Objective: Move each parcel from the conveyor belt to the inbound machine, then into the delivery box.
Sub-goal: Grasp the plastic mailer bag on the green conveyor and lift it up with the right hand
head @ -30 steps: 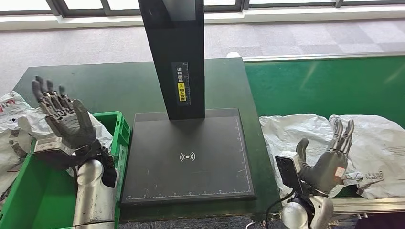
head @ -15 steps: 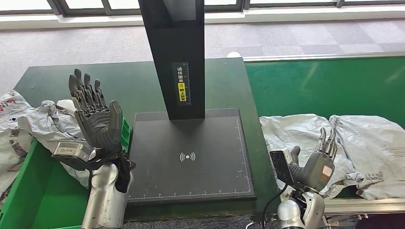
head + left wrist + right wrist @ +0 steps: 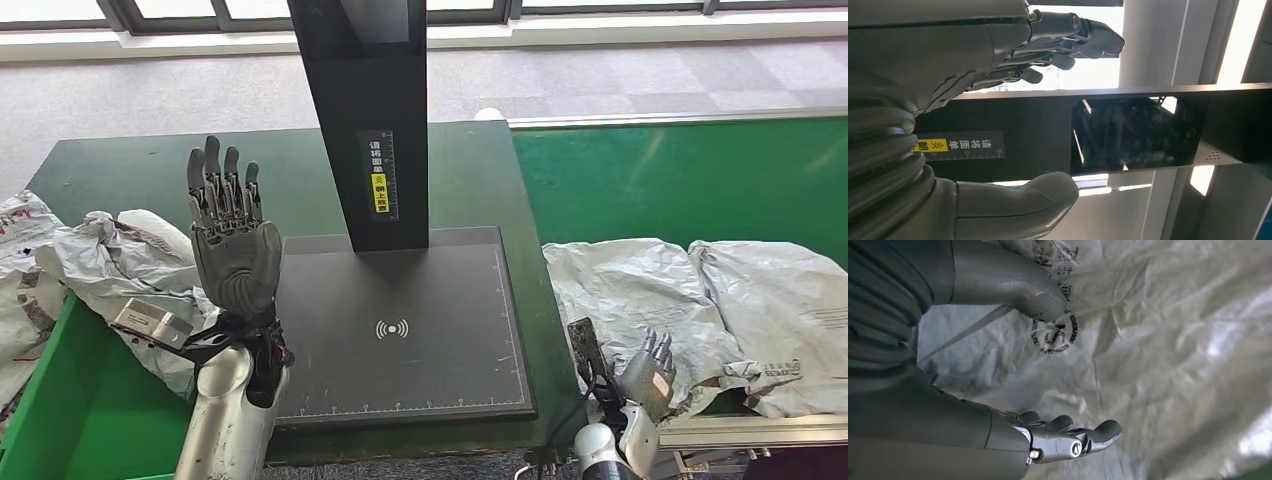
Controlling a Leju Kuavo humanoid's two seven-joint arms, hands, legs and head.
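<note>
Two grey plastic parcels lie on the green conveyor belt [image 3: 680,170] at the right: one [image 3: 630,290] next to the machine, another [image 3: 785,310] further right. My right hand [image 3: 648,378] hangs open at the near edge of the first parcel [image 3: 1158,350], fingers apart, holding nothing. My left hand [image 3: 232,240] is raised with straight, spread fingers [image 3: 1068,35] at the left edge of the black inbound machine's plate [image 3: 400,335]; it holds nothing. A crumpled grey parcel [image 3: 125,265] lies in the green delivery box [image 3: 55,400] at the left.
The machine's black post [image 3: 365,110] rises behind the plate, its dark screen [image 3: 1133,132] facing the left wrist camera. More grey parcels [image 3: 20,260] lie beyond the box at the far left. The dark green table [image 3: 290,180] extends behind the machine.
My left hand has swung right from above the box to the plate's left edge. My right hand has dropped lower toward the conveyor's near edge.
</note>
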